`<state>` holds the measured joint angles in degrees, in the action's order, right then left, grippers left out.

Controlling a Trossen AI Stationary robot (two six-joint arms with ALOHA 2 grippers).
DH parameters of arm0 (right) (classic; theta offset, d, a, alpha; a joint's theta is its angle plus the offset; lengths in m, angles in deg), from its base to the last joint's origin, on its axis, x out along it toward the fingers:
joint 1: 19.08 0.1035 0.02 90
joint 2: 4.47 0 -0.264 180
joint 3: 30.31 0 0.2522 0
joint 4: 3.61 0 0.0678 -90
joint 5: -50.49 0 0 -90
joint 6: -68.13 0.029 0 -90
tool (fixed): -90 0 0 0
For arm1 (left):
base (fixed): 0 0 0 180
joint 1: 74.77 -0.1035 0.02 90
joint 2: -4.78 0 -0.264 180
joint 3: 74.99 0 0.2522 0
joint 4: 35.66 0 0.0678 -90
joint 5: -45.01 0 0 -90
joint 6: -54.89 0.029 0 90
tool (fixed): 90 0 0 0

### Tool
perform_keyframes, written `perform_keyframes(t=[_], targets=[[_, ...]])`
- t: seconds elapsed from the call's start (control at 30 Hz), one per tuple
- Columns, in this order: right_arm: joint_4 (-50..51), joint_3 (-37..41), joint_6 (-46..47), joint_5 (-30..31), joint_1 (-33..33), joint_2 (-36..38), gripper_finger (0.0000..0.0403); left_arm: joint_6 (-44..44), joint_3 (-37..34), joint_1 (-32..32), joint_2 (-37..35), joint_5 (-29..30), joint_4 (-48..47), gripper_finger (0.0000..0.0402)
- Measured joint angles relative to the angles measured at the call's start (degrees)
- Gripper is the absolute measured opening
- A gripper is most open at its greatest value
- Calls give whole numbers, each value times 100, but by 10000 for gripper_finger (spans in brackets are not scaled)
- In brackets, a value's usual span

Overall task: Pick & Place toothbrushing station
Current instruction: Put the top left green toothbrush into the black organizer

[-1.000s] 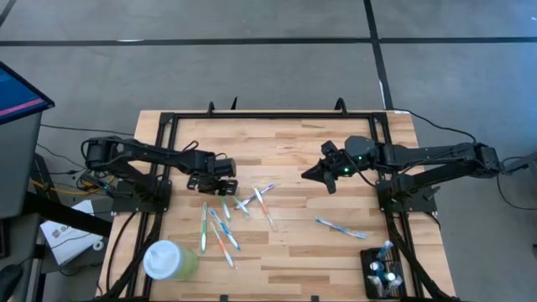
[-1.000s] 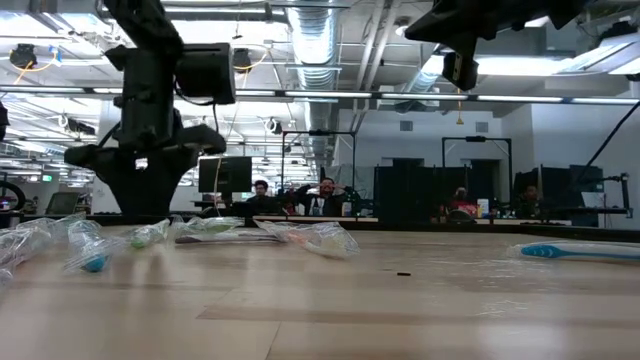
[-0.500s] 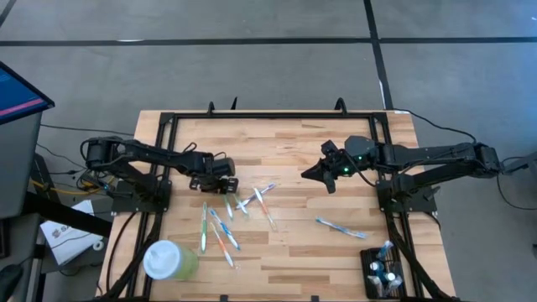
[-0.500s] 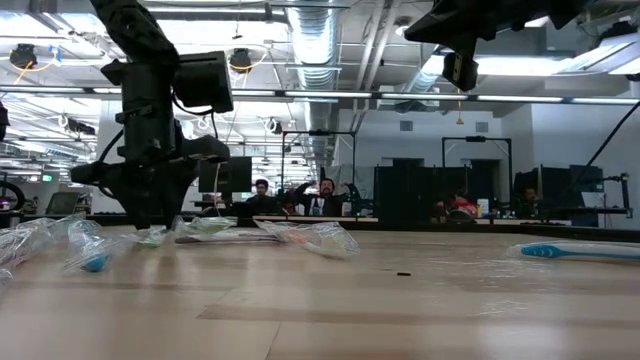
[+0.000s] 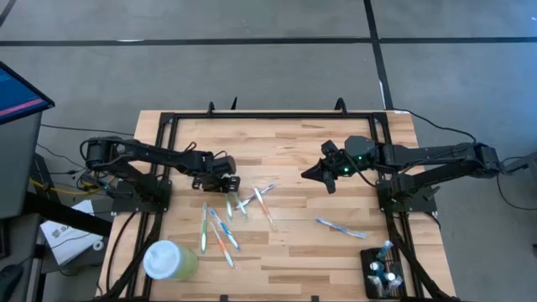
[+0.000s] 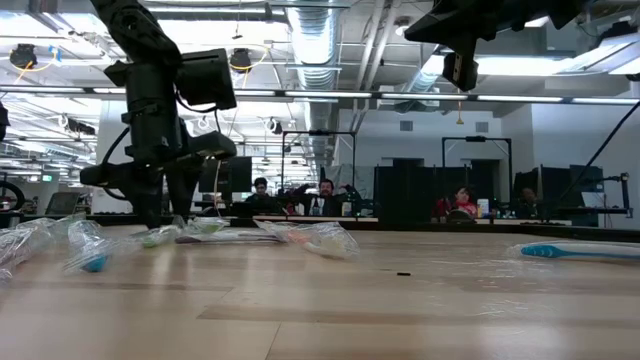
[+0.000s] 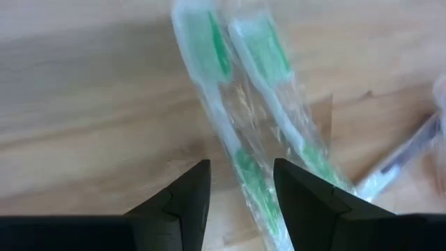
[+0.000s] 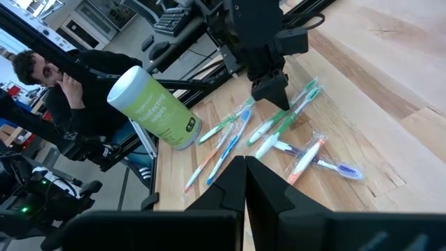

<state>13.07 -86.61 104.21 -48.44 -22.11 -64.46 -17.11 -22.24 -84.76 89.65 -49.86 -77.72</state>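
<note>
Your left gripper (image 5: 228,186) is hovering low over the pile of wrapped toothbrushes, fingers (image 7: 191,192) spread with a green toothbrush (image 7: 240,118) lying between them, nothing pinched yet. Your right gripper (image 5: 316,174) is waiting above mid-table, pressed shut and empty. The toothbrushing station (image 5: 382,271) is sitting well apart, at the table's near right corner, already carrying a few brushes. It's looking like a stiff, boxy block, probably light; I'd say its outer side walls are the place to grip, not the slotted top. The brush wrapper is looking slick, so aim for the middle of the handle. Against a second ago, your left gripper is now lower and closer over the green brush; the right hasn't budged.
</note>
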Motion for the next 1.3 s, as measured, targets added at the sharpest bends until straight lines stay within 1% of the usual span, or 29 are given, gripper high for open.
perform_keyframes(t=[0.13,0.2,0.27,0.37,0.5,0.63,0.73,0.93,1.1,1.2,1.3], targets=[[0,0,2,-4,0,0,0,109,0,-127,3,54,36,153],[0,0,2,-7,0,0,0,118,0,-121,3,-43,47,153],[0,0,21,-13,0,0,0,74,0,93,-35,-243,53,153],[0,0,66,-17,1,0,0,-168,8,522,-51,-307,79,153],[0,0,104,-15,2,0,0,-430,7,753,67,-17,315,153],[2,0,103,-14,2,0,0,-479,13,781,273,-29,669,153],[2,0,103,-13,-4,0,0,-490,27,774,429,-155,687,153],[2,0,103,-13,-4,0,0,-322,32,823,515,-127,623,150],[2,0,103,-5,-4,0,0,-151,28,825,526,-91,548,125],[3,0,100,-3,-4,0,0,-42,22,827,528,-48,505,96],[4,0,94,0,-4,0,0,91,17,825,530,-29,453,57]])
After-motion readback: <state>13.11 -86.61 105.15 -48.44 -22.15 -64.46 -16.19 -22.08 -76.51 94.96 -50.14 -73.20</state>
